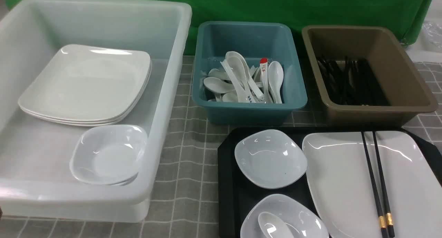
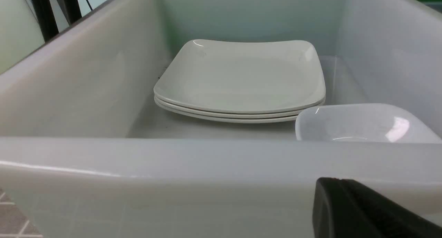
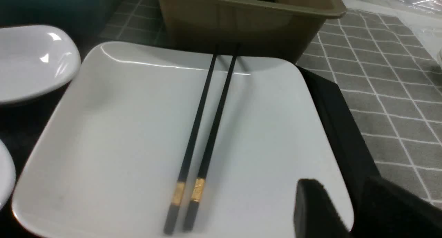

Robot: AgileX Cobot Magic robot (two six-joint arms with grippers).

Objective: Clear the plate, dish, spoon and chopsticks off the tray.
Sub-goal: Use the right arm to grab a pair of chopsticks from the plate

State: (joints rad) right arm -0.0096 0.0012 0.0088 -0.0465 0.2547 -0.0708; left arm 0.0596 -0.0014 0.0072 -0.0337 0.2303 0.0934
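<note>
Looking across the counter [image 1: 193,155], you find the tray [image 1: 229,196] at the near right, and all of the task's items lie on it.

Findings on the tray:
- The plate [image 1: 345,182] fills the tray's right half.
- The chopsticks [image 3: 197,127] lie side by side across the plate. Their gold-banded thick ends point toward the robot and their tips reach the plate's far rim.
- The far dish [image 1: 271,158] sits on the left half of the tray, just beside the plate.
- The near dish [image 1: 300,217] sits at the tray's front edge, with the spoon [image 1: 274,226] lying bowl-up inside it.

Findings elsewhere:
- The translucent bin [image 1: 165,93] on the left holds a stack of plates [image 1: 86,86] and small dishes [image 1: 108,155] nested in front of that stack.
- The teal tub [image 1: 248,106] holds white spoons [image 1: 238,79], one of them red-tipped [image 1: 263,61].
- The brown tub [image 1: 407,79] holds black chopsticks [image 1: 348,82].

Your arms:
- The left claw [image 2: 345,203] hangs outside the bin's near wall. Its jaws are closed and grip nothing.
- The right claw [image 3: 321,210] hovers over the plate's near right corner, beside the chopsticks' thick ends and apart from them. Two dark fingers show, and its jaws are partly apart.
</note>
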